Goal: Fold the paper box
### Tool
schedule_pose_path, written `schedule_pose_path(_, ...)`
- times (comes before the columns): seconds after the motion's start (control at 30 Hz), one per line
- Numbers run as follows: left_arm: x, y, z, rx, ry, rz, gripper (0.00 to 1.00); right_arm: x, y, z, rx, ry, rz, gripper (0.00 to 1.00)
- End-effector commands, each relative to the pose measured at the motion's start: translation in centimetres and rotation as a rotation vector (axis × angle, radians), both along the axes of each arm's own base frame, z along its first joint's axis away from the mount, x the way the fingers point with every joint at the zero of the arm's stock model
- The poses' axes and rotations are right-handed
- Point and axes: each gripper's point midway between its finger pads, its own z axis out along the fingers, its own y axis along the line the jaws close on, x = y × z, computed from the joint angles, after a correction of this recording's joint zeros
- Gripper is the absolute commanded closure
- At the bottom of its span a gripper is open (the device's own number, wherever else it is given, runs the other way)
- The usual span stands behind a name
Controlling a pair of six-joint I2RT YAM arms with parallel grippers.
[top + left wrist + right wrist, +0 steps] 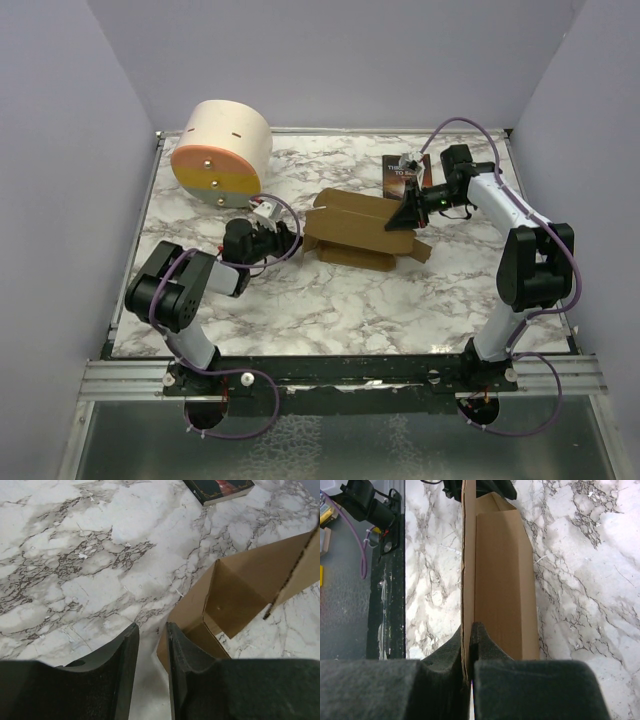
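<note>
Box (350,228), half-formed, lies at mid-table with one thin wall clamped edge-on in the right gripper (471,647), whose fingers press tight on the cardboard. On the opposite side the left gripper (152,630) hangs low with only a narrow gap between its fingers and nothing in it. The box's near corner sits just beside one finger, apparently not caught. Walls at that end stand at loose angles and several flaps stick out from the box, so the fold looks far from finished.

The likely trouble comes from having a single pinch on a bare edge. Any pull or twist from the right could crease or tear the wall or let it slide free, and the raised panels may spring back flat. A push from the left with so slim an opening could miss the corner and simply shove the light box across the smooth top.

A book (402,174) lies just behind the right gripper, near enough to be bumped in a swing. A big cylinder (222,150) stands in the far left corner, well apart from the box.
</note>
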Motion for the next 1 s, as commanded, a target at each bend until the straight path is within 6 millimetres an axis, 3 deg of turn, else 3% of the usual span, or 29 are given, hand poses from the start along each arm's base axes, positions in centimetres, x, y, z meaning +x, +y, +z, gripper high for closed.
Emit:
schedule_pose_path(0.0,-1.2,-0.6,1.9,-0.023,-0.063,-0.038,0.69,-0.1,-0.1,-0.5,0.002,0.014,0.004,0.99)
schedule_pose_path(0.33,-3.1,-2.6,1.5,-0.015,-0.061,-0.080,0.67,-0.2,0.0,-0.6,0.007,0.021,0.006,0.99)
schedule_pose_path(0.6,-4.0,-1.8,1.1,0.002,-0.098,-0.059,0.60,-0.3,0.0,-0.6,0.011,0.021,0.008,0.99)
schedule_pose_path(0.97,-2.3,-2.3,2.7,0.029,-0.286,-0.079,0.54,-0.4,0.0,-0.7,0.014,0.030,0.011,0.99)
